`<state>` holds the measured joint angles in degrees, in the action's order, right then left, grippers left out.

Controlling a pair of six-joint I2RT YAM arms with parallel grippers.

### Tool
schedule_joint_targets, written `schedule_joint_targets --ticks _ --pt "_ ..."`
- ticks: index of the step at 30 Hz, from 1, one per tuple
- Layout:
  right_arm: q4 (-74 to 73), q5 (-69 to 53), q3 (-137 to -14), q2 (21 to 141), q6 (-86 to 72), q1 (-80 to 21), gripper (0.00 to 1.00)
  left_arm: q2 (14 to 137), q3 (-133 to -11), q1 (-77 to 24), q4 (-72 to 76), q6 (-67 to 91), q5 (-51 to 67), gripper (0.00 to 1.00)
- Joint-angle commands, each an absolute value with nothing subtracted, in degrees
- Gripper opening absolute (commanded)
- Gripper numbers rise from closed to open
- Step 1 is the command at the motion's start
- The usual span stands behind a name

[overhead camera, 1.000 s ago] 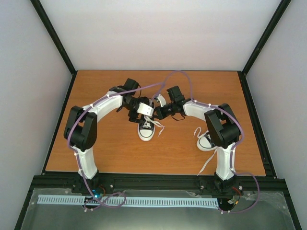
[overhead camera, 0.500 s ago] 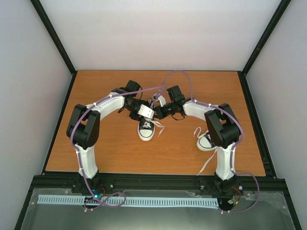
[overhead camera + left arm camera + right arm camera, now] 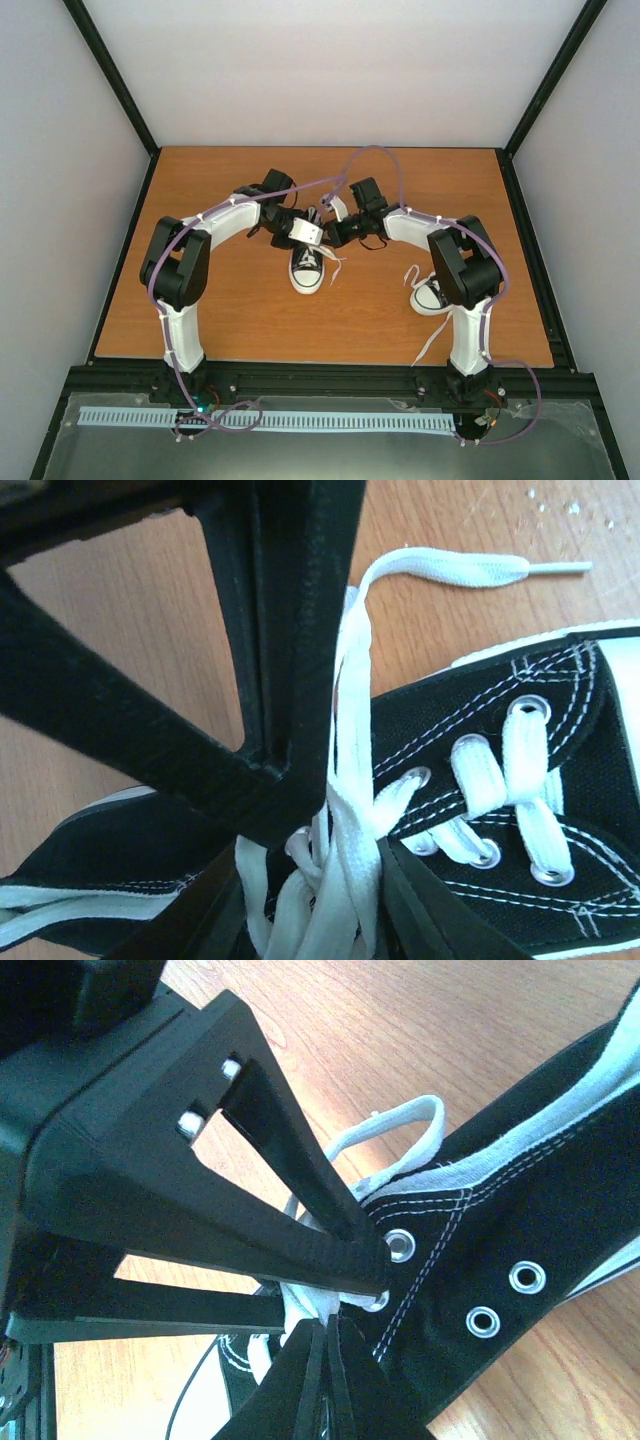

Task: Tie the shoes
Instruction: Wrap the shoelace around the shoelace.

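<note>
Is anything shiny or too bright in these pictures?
Left wrist view: the white laces look very bright, while the shoe's stitching stays sharp. Right wrist view: pale glare on the table, and the eyelets gleam. Top view: soft, even light, only faint shadows.

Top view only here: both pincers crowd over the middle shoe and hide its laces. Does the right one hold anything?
Observer: Yes. In the right wrist view the right pincer is shut on a white lace, next to the top eyelet of the shoe.
Operator: And the left one?
Observer: The left pincer sits against a strand running over the tongue. I cannot tell whether it grips it.
Operator: Any loose end?
Observer: One tip lies flat on the table, beyond the shoe's side.
</note>
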<state>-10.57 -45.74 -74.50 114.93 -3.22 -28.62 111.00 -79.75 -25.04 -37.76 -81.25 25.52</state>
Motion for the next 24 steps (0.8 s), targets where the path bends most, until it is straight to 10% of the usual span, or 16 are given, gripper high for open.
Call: schedule_joint_targets --ticks 1,24 --pt "-10.8 -46.5 -75.1 114.6 -2.2 -28.1 0.03 110.2 -82.9 -25.0 -37.3 -76.6 29.0 0.34" --pt "-11.3 -47.4 -73.9 112.5 -0.3 -28.1 0.03 114.4 -87.6 -24.7 -41.1 -71.5 27.0 0.3"
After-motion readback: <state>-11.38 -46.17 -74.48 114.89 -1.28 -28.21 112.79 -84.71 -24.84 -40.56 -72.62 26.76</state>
